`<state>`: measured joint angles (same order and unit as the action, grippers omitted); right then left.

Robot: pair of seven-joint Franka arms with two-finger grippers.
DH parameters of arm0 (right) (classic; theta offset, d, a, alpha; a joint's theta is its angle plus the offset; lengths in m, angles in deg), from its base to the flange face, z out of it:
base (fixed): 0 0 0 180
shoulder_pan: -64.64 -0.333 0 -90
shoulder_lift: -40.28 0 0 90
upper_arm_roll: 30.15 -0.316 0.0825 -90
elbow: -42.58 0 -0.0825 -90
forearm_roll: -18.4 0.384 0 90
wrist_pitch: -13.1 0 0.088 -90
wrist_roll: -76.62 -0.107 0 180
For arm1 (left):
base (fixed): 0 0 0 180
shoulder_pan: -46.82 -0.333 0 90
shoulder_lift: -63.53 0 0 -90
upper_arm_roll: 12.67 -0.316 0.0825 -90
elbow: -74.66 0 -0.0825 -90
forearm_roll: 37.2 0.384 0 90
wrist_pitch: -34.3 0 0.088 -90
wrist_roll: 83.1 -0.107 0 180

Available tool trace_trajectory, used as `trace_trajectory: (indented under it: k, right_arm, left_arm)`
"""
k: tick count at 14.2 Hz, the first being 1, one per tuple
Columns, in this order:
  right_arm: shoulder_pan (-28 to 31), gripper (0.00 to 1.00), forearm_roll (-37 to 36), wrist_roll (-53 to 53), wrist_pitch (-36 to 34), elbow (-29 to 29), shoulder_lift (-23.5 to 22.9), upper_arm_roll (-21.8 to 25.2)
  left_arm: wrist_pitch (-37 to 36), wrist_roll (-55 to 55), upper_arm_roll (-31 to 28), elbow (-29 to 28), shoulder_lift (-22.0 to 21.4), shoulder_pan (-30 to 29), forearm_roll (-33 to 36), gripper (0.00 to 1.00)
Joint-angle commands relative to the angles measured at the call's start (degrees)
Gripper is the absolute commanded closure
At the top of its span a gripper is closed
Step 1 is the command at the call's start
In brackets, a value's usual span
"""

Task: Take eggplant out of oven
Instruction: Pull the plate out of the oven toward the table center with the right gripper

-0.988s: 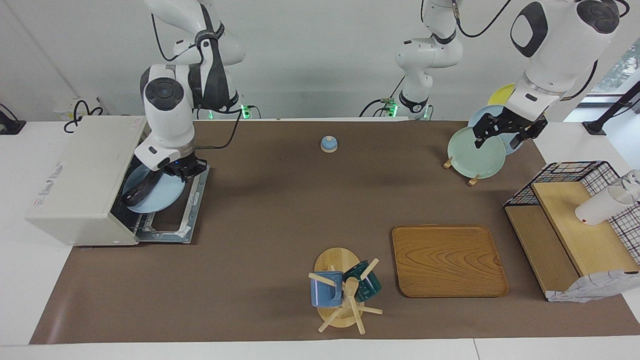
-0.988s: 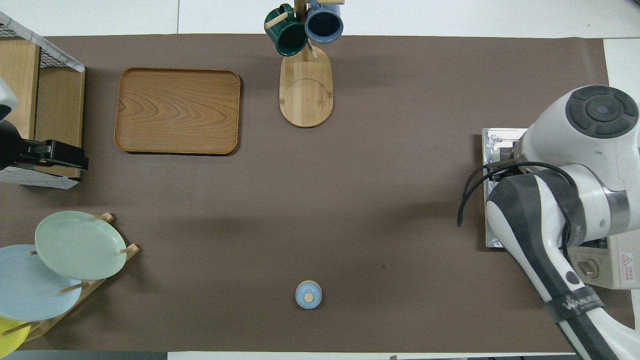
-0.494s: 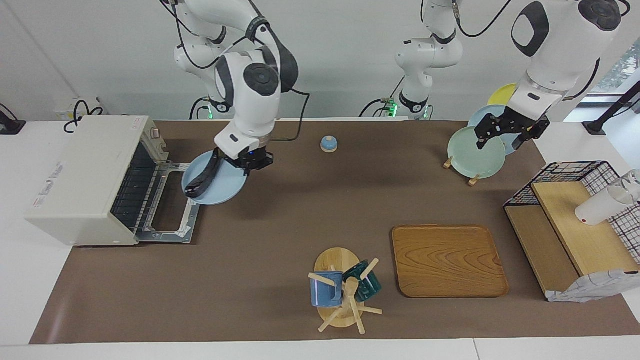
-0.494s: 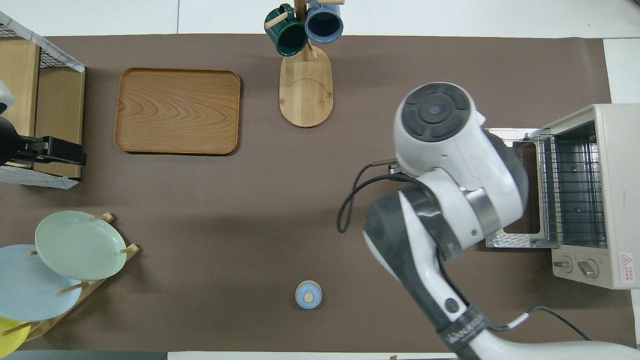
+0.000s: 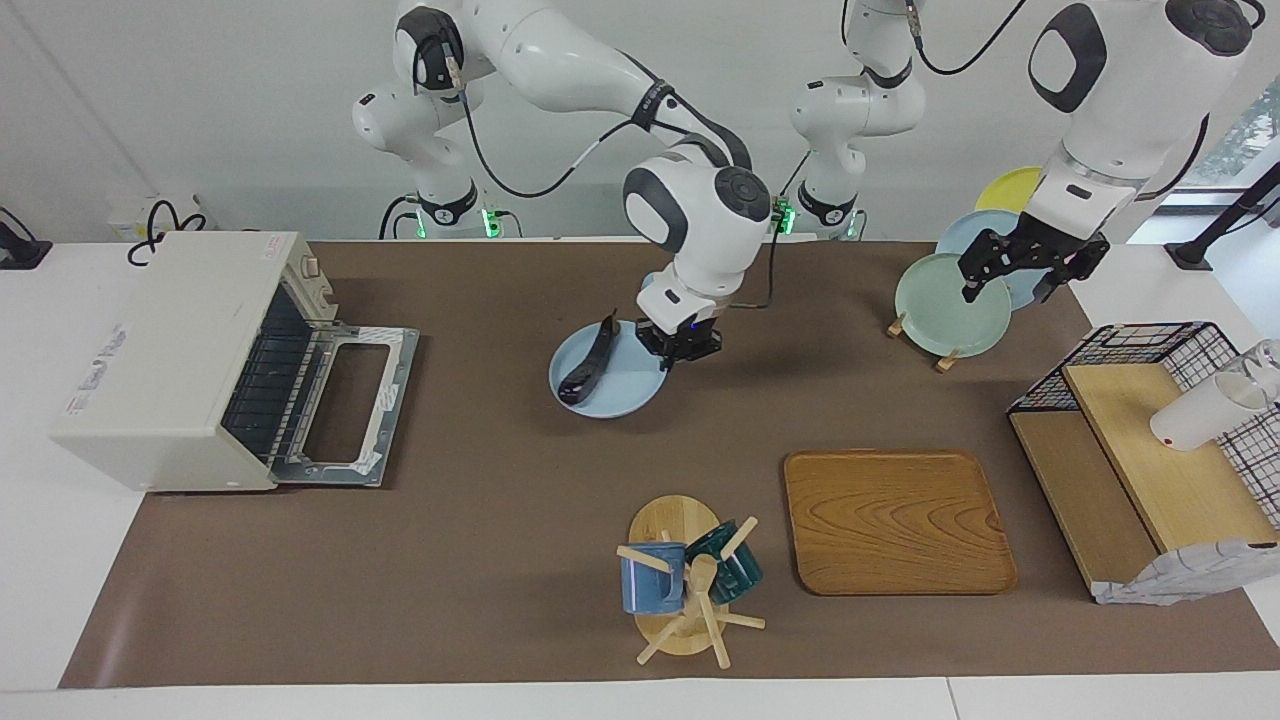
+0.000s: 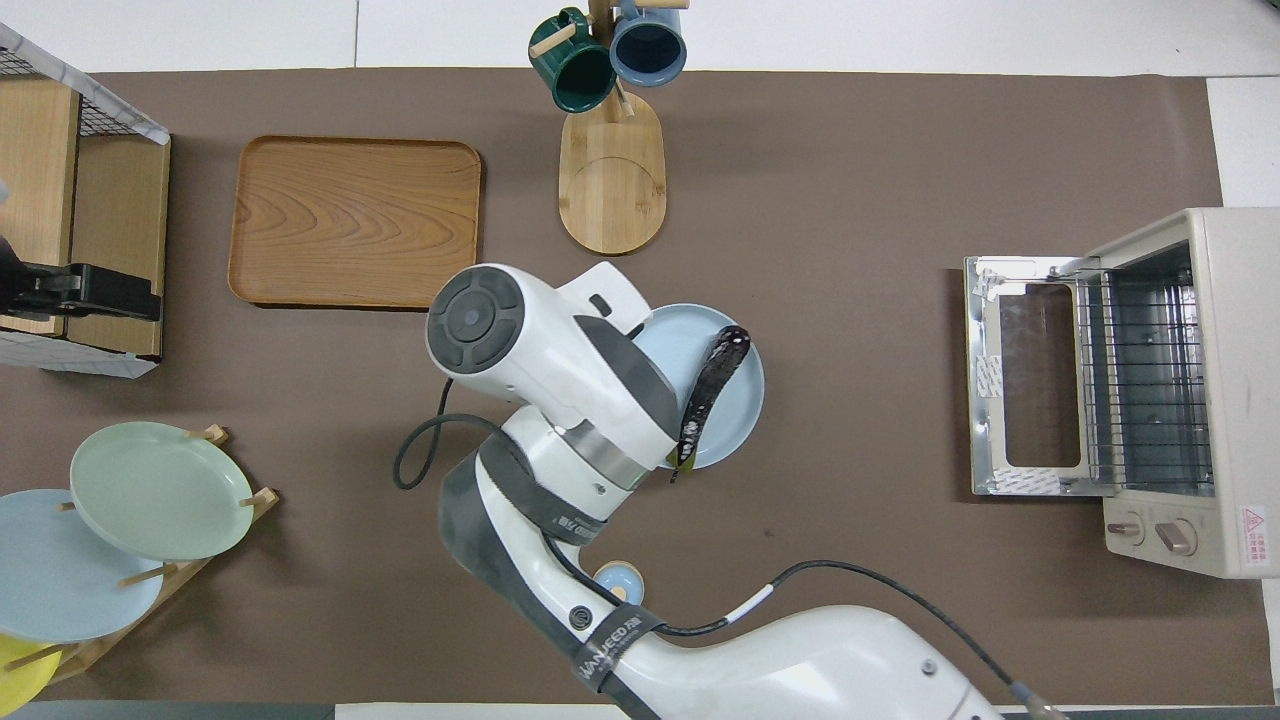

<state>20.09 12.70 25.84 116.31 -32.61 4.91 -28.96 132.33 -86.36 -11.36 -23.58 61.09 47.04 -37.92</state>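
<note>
Since a second ago the right gripper (image 5: pixel 678 349) has carried the light blue plate (image 5: pixel 625 392) out of the oven (image 5: pixel 170 350) and across the mat, from over the open oven door (image 5: pixel 345 405) half a second back to over the middle of the table now. Its fingers are closed on the plate's rim at the edge toward the left arm's end. The eggplant (image 5: pixel 587 363) lies lengthwise on the plate, glossy and dark, with its ends close to the rim; in the overhead view the eggplant (image 6: pixel 708 390) runs across the plate (image 6: pixel 735 420) beside the arm's wrist.

Only the bare wire rack (image 6: pixel 1140 385) shows inside the oven, whose door lies flat, so the main part of the task looks done. What seems left is to set the plate down on the mat; it does not touch the table yet. A tilt could let the eggplant roll off.

Near the pale green plate (image 5: pixel 940 318) on the plate rack hangs the left gripper (image 5: pixel 1015 275), waiting with its fingers apart and nothing between them.
</note>
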Motion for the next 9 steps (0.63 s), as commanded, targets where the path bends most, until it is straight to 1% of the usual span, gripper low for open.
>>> trace_trajectory:
  k: [1,3,4,7,8,9]
  right_arm:
    - [0.7,1.0,1.0,-2.9,3.0,2.6,-3.3,-1.3]
    - [0.3,1.0,1.1,-3.4,3.5,2.6,-4.4,-1.3]
    - [0.3,1.0,1.2,-3.4,4.9,2.5,-4.8,-1.3]
    - [0.6,1.0,2.5,-3.5,12.4,1.1,-4.9,-1.3]
    - [0.6,0.94,2.9,-3.6,13.7,0.6,-4.8,-1.3]
    - [0.8,0.79,3.0,-3.8,14.0,0.7,-4.9,-1.3]
  left_arm:
    - [2.2,0.0,0.3,-1.3,-0.5,-1.1,1.2,0.0]
    - [2.4,0.0,0.3,-1.3,-0.5,-1.1,1.2,0.0]
    - [2.5,0.1,0.3,-1.3,-0.5,-1.0,1.2,0.0]
    - [3.3,0.3,0.4,-1.7,-0.5,-1.0,1.2,0.0]
    - [3.5,0.4,0.4,-1.8,-0.5,-1.0,1.2,0.0]
    - [3.5,0.3,0.4,-1.8,-0.5,-0.9,1.2,0.0]
